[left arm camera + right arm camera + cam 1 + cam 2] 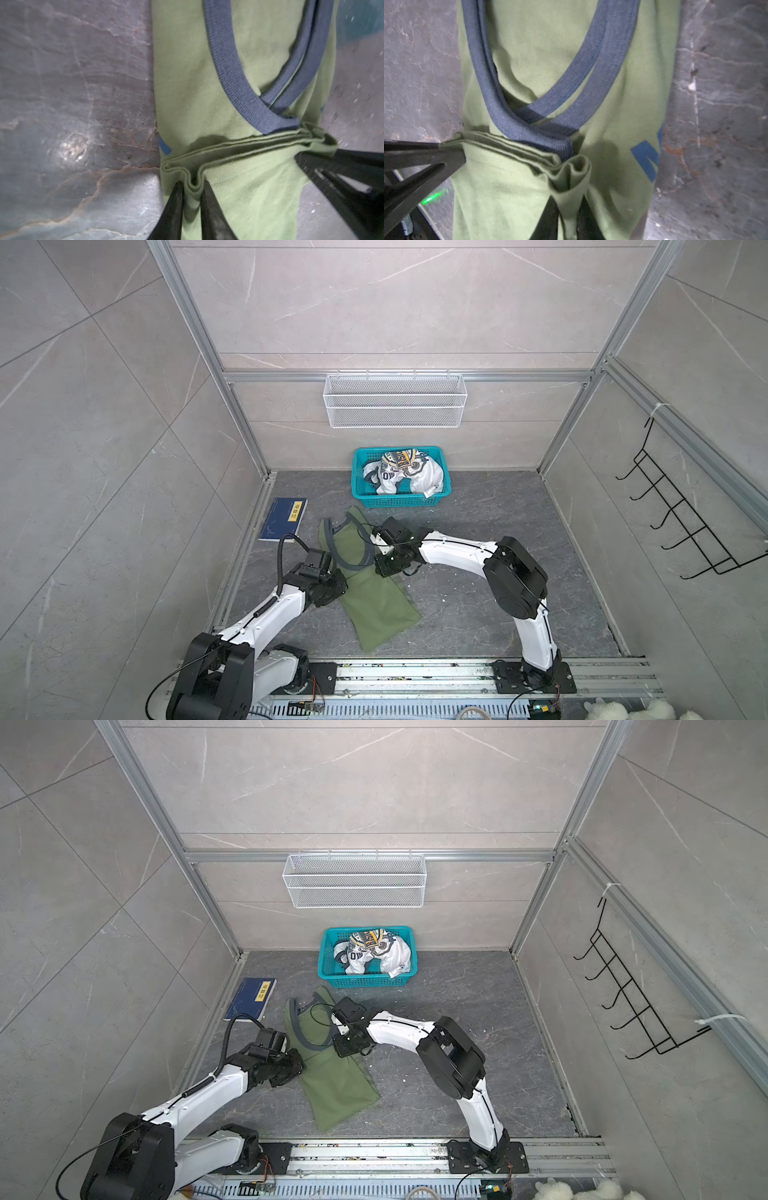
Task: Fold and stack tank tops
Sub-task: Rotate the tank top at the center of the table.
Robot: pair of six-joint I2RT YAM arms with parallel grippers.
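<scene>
Surface (478,531): dark grey stone-pattern slab carrying all loose items. A white wire mesh basket (395,402) hangs on the rear rail above it.

The olive tank top (374,605) lies near the middle of the surface, between the two arms, as a narrow lengthwise strip. Its strap end, with navy-grey trim, points toward the teal basket (399,501); the other end points toward the arm bases.

The teal basket is plastic and stands at the rear wall, just beyond the strap end. It contains the white tank top (419,481), crumpled, with its navy-yellow print uppermost.

The blue book (282,519) lies flat at the left edge, apart from the cloth.

Fingers of the left gripper (192,184) stand narrow, pinching a bunched fold of the olive tank top at one side edge. Fingers of the right gripper (568,197) stand narrow, pinching the same layered fold at the opposite side edge. The fold runs across the garment between both grips, just beside where the trim bands meet.
</scene>
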